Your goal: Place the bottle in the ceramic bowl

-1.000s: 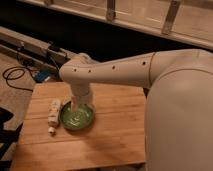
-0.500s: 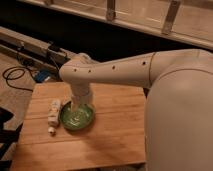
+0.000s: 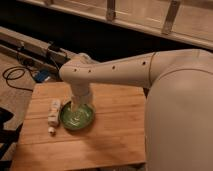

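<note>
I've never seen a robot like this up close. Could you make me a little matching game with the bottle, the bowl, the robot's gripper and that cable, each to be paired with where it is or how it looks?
Things:
1. bottle
2. ceramic bowl
3. gripper
4. black cable

Places or looks:
A. on the floor, off the picture-left side of the wooden table
B. hanging low over the bowl
C. lying flat on the table, beside the bowl's picture-left edge
D. green and glossy, standing on the table

Pairs: 1-C, 2-D, 3-B, 4-A.
</note>
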Motion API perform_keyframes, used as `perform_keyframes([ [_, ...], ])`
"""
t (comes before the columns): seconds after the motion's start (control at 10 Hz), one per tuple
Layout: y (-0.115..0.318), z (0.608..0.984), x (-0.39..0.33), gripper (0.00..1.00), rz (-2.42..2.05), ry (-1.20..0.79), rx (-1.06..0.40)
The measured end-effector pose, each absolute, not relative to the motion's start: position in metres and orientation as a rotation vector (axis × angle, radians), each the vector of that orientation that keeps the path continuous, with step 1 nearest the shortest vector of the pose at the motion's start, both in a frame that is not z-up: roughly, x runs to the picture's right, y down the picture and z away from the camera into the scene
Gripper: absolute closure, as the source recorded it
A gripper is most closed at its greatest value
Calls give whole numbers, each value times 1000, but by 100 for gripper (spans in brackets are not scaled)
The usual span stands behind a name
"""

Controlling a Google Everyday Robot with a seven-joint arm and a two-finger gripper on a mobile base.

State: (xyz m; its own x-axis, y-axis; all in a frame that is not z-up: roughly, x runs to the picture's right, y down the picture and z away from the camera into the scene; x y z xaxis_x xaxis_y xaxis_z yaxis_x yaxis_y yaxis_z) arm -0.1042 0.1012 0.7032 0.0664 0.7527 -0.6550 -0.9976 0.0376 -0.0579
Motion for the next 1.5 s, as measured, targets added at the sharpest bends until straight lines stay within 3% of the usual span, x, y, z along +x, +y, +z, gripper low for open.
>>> perform_keyframes([
  [0.9,100,704,-104,35,1432,525,-586],
  [1.5,44,739,-186,35,1243,418,-577],
])
